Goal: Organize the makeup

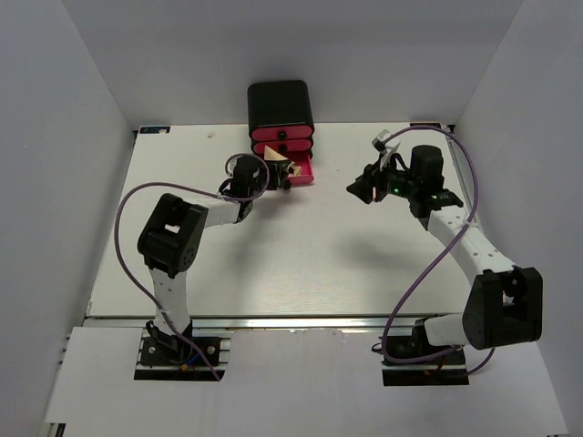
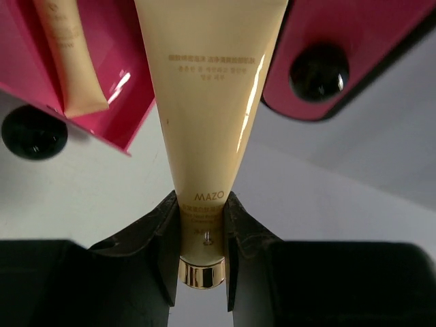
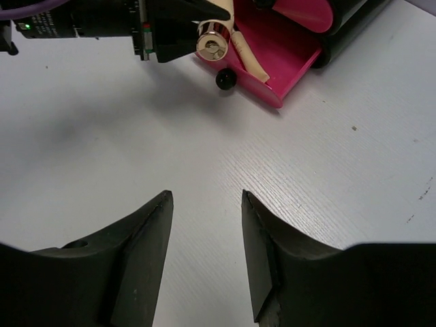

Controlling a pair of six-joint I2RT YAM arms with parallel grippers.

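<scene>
My left gripper point(image 1: 271, 172) is shut on a tan tube point(image 2: 208, 102) with a gold cap point(image 2: 202, 274). It holds the tube's flat end over the open bottom pink drawer point(image 1: 301, 171) of the black box point(image 1: 281, 105). A beige stick point(image 2: 68, 58) lies in that drawer. In the right wrist view the cap point(image 3: 212, 42), the drawer point(image 3: 289, 61) and the stick point(image 3: 248, 58) show at the top. My right gripper point(image 3: 206, 199) is open and empty above the bare table, right of the drawer point(image 1: 361, 188). No other makeup is in view.
The box stands at the table's far edge with two upper pink drawers shut point(image 1: 282, 137). Black round knobs point(image 2: 34, 131) point(image 2: 318, 71) stick out from the drawer fronts. White walls enclose the table on three sides.
</scene>
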